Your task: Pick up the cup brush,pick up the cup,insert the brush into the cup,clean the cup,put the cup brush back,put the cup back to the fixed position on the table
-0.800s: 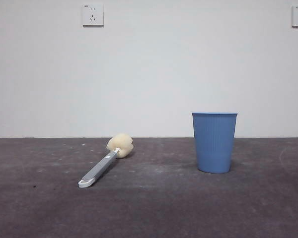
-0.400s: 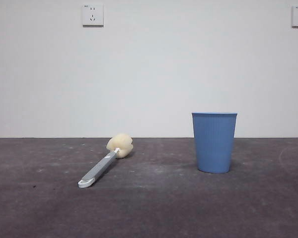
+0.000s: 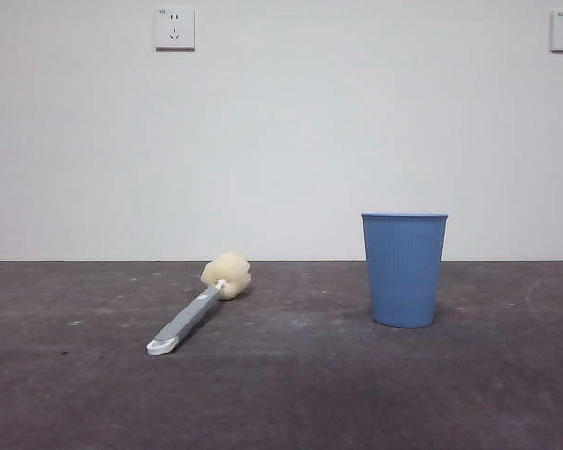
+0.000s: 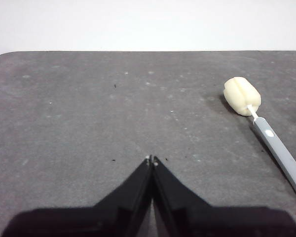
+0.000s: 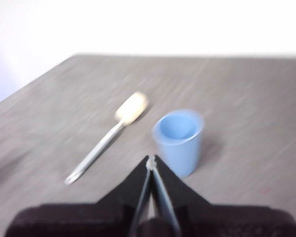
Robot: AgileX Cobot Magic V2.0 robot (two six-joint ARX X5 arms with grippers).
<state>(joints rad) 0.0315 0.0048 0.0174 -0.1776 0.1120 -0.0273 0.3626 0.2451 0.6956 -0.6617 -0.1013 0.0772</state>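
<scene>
The cup brush (image 3: 199,310) lies flat on the table (image 3: 300,394), left of centre, its cream sponge head (image 3: 227,276) toward the wall and its white tip toward the camera. It also shows in the left wrist view (image 4: 266,133) and, blurred, in the right wrist view (image 5: 106,138). The blue ribbed cup (image 3: 404,270) stands upright to its right, open end up, empty inside in the right wrist view (image 5: 178,142). My left gripper (image 4: 151,159) is shut and empty, above bare table, apart from the brush. My right gripper (image 5: 151,162) is shut and empty, above and short of the cup.
A white wall stands behind the table with two sockets (image 3: 174,28) high up. The table's far edge meets the wall (image 4: 148,51). No arm shows in the front view.
</scene>
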